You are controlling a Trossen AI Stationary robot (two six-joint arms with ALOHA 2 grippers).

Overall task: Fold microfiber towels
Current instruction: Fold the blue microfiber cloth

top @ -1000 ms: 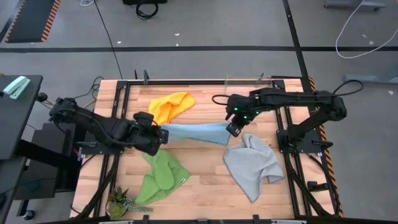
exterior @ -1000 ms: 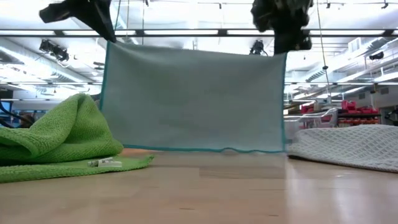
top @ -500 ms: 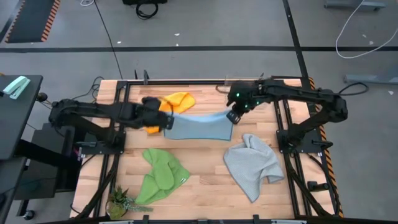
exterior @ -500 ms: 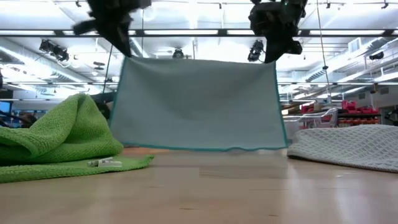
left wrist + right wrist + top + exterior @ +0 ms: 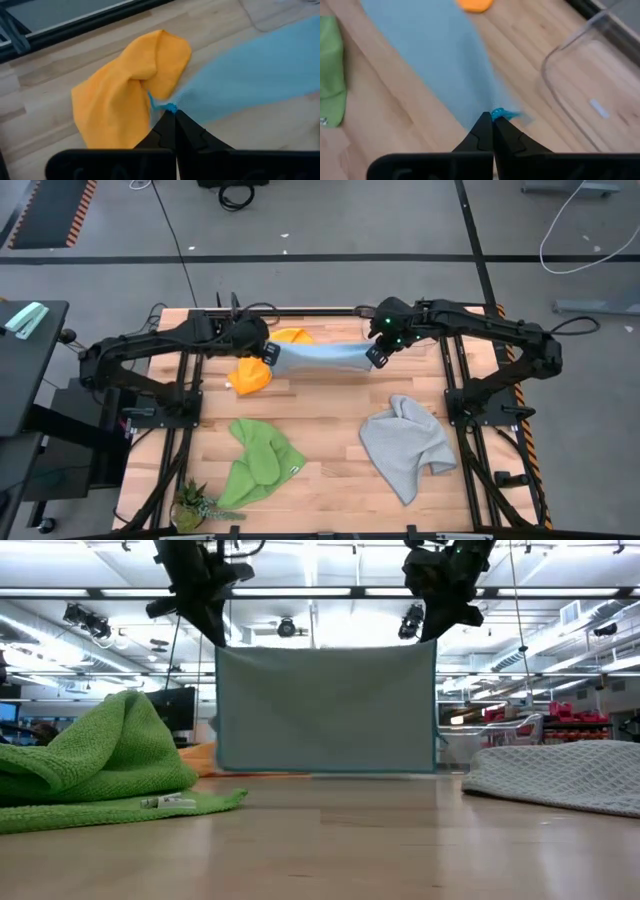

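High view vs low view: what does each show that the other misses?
Only the high view: the grey towel whole, the plant at the table's near edge, and both arms' reach. Only the low view: the blue towel hanging as a flat sheet off the table. Both: the left end effector and right end effector shut on its top corners, plus the green towel and the yellow-orange towel.

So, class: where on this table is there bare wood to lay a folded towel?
Bare wood lies mid-table, bordered by the green towel, the grey towel and the hanging blue towel. The far edge is crowded: yellow-orange towel, blue towel, both arms.
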